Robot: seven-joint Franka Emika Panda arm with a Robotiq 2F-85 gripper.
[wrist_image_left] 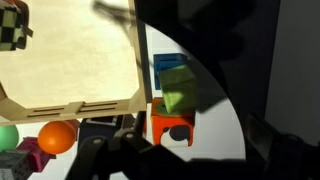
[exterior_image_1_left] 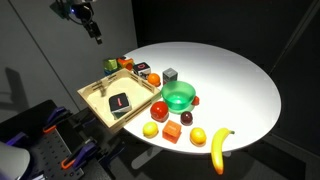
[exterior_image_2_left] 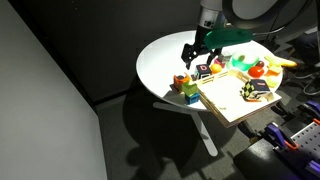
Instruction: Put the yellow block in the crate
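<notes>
The yellow block (wrist_image_left: 180, 88) is a yellow-green cube standing on a blue block just outside the crate's corner, by an orange block (wrist_image_left: 171, 126). It also shows in an exterior view (exterior_image_2_left: 190, 95). The crate (wrist_image_left: 70, 60) is a shallow light-wood tray, seen in both exterior views (exterior_image_1_left: 95, 95) (exterior_image_2_left: 228, 100), with a dark checkered object (exterior_image_1_left: 120, 102) inside. My gripper (exterior_image_2_left: 190, 55) hangs above the block cluster, apart from it, open and empty. In the wrist view its fingers (wrist_image_left: 185, 152) are dark shapes either side of the orange block.
A green bowl (exterior_image_1_left: 180, 96), a grey cube (exterior_image_1_left: 171, 74), a banana (exterior_image_1_left: 220, 148), two yellow round fruits (exterior_image_1_left: 150, 130), red and orange pieces and more small blocks (exterior_image_1_left: 143, 69) lie on the round table (exterior_image_1_left: 235, 85). The crate overhangs the table edge.
</notes>
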